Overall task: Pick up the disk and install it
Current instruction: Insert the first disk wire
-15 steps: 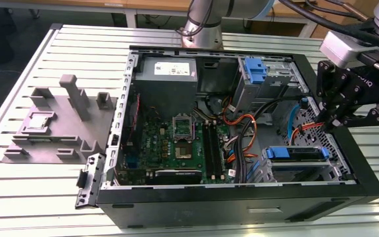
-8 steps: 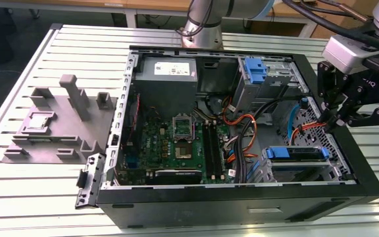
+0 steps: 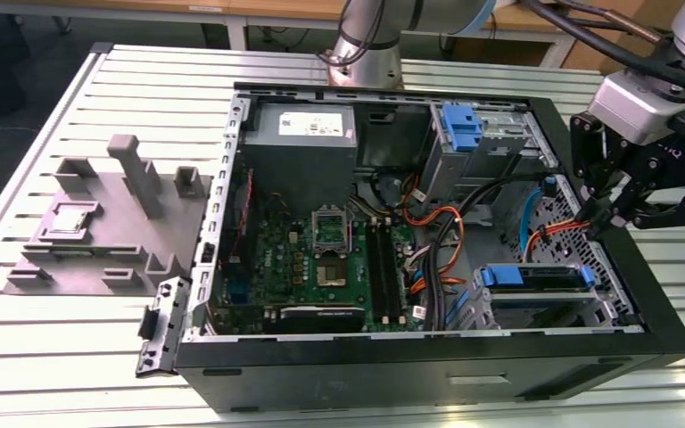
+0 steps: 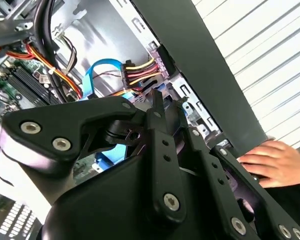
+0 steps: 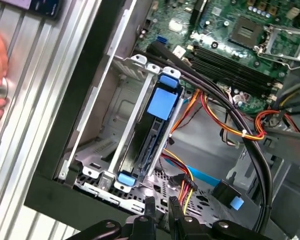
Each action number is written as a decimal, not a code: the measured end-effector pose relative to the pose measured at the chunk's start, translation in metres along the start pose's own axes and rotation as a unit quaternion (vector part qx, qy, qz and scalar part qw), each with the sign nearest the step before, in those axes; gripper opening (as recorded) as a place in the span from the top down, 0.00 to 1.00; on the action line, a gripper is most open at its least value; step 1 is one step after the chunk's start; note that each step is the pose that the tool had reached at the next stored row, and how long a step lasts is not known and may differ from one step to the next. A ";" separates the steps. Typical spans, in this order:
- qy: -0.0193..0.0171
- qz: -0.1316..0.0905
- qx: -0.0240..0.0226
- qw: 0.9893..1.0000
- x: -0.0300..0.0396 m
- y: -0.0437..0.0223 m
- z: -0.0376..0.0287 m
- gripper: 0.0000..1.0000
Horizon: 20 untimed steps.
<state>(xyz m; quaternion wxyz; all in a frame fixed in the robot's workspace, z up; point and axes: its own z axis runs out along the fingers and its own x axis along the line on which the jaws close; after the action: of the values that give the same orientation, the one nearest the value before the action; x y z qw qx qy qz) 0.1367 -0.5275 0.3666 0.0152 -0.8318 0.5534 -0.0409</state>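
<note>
Fingers [image 5: 150,212] of the gripper [image 5: 161,206] are sitting part open, empty, over the case [image 3: 662,303] rim. I'm seeing the disk [image 5: 145,145] standing edge-on in the drive cage [image 5: 119,107]; I'm judging it dense, rigid, shock-sensitive, best gripped along its framed edges.

The disk [image 3: 537,276] is slotted on edge into the metal drive cage [image 3: 482,308] at the exterior view's right, its blue carrier frame facing up and its label hidden.

A slatted metal table [image 3: 69,357] carried an open black computer case [image 3: 378,388] at centre frame; a grey moulded fixture [image 3: 93,241] lay at left.
</note>
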 end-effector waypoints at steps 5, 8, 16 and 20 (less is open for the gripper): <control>0.000 -0.025 0.003 1.000 0.0000 -0.0001 0.0009 0.74; -0.001 -0.040 0.004 0.999 0.0000 -0.0002 0.0014 0.67; -0.002 -0.059 0.006 0.998 -0.0019 -0.0048 0.0029 0.67; -0.001 -0.059 0.005 0.998 -0.0050 -0.0090 0.0036 0.67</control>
<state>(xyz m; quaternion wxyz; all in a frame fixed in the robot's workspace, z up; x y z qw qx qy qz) 0.1434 -0.5195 0.3633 0.0175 -0.8631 0.5029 -0.0438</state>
